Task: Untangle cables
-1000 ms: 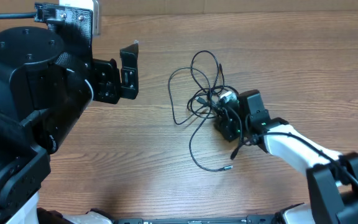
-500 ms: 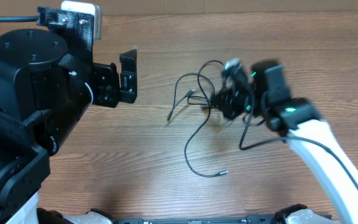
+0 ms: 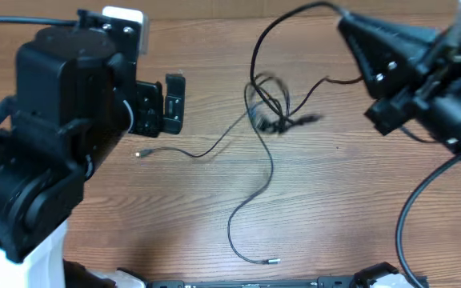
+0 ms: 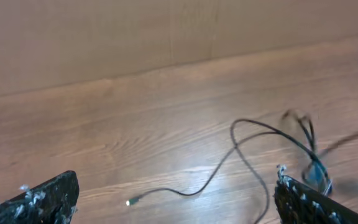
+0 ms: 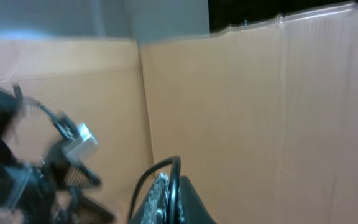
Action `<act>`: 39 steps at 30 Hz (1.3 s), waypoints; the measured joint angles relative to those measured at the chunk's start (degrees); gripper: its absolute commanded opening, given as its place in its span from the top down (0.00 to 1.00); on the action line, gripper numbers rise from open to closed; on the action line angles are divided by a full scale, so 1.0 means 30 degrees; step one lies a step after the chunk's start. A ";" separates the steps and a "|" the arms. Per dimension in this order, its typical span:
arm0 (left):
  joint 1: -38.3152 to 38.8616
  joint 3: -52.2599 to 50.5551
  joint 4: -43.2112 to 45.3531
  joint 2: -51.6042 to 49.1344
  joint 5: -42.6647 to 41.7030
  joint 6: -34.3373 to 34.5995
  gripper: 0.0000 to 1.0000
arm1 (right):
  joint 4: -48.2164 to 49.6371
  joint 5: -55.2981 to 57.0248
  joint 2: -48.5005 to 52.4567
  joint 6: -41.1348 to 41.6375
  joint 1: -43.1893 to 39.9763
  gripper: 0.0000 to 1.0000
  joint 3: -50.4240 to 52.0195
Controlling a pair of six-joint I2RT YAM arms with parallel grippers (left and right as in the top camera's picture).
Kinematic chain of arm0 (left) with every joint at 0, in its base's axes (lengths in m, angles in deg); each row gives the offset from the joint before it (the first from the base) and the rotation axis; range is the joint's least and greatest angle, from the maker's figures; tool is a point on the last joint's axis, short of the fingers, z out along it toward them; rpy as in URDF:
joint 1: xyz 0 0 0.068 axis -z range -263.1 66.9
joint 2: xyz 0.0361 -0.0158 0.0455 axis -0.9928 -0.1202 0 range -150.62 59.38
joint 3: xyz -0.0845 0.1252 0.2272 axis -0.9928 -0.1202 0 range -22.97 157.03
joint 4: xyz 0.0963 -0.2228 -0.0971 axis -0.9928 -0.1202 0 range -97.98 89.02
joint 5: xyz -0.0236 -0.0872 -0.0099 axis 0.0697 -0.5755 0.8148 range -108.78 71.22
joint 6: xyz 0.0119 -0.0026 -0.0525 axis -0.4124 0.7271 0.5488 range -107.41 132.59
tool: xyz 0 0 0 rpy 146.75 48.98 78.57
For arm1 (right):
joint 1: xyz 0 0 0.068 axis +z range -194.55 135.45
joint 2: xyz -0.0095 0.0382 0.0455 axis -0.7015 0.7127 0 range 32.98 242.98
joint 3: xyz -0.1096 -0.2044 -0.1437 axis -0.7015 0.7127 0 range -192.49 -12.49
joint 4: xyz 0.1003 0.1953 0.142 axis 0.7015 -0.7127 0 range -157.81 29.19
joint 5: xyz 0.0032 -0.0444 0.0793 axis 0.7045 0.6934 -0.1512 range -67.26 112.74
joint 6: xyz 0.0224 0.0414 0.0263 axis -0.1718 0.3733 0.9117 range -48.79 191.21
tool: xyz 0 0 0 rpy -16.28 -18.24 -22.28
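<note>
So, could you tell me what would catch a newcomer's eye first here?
The tangle of black cables mid-table, with one cable strand arcing up to the raised right gripper at the top right. The bulky left arm fills the left side, its left gripper open toward the knot.

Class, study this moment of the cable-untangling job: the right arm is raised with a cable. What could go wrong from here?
1. The right end effector holds the cable high while the knot looks bunched below; pulling up may tighten it.
2. The left end effector is open and grips nothing, so the whole knot may simply lift or drag.
3. The free plug lies near it and could snag.
</note>
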 measured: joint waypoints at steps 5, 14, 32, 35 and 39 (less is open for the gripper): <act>0.0000 -0.0007 -0.0044 -0.0437 0.0000 -0.0546 0.00 | 0.3424 -0.0131 0.0765 0.1115 0.0000 0.96 -0.0780; 0.0000 -0.0007 -0.0488 -0.0444 0.0007 -0.1049 0.00 | 0.2739 0.5610 0.1647 -0.0510 -0.0291 0.97 -0.1982; 0.0000 -0.0007 -0.1086 -0.0444 0.0787 -0.1406 0.00 | 0.2135 0.5967 0.4430 -0.1574 -0.8043 0.96 -0.8189; 0.0000 -0.0007 -0.1086 -0.0444 0.0787 -0.1406 0.00 | 0.0270 0.5515 0.3752 -0.1530 -0.8058 0.96 -0.8706; 0.0000 -0.0007 -0.1093 -0.0444 0.0794 -0.1399 0.00 | -0.2718 0.3111 0.4138 -0.0306 -0.8036 0.96 -0.8728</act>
